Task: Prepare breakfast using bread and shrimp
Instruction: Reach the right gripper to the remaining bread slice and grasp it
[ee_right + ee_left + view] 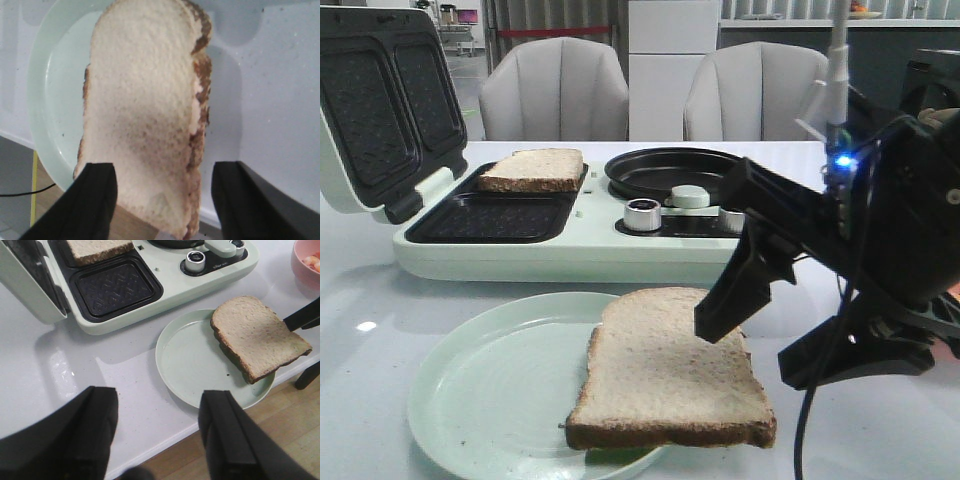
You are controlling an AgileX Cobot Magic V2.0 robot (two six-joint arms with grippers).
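One slice of bread (pixel 670 375) (pixel 255 335) (pixel 145 100) lies on a pale green plate (pixel 490 390) (pixel 190 360) (pixel 55 100), overhanging its right rim near the table's front edge. My right gripper (pixel 760 345) (pixel 165 175) is open at that overhanging end, one finger above the slice and one lower, neither pressing it. A second slice of bread (pixel 533 168) (pixel 97 249) rests in the far compartment of the sandwich maker (pixel 570 255) (pixel 165 295). Shrimp (pixel 312 261) sit in a pink bowl (pixel 302 270). My left gripper (pixel 157 405) hangs open over the table edge, holding nothing.
The sandwich maker's lid (pixel 380 110) stands raised at the left. Its near compartment (pixel 490 217) (pixel 115 287) holds nothing. A round black pan (pixel 670 170) and silver knobs (pixel 642 214) occupy its right half. Two grey chairs stand behind the table.
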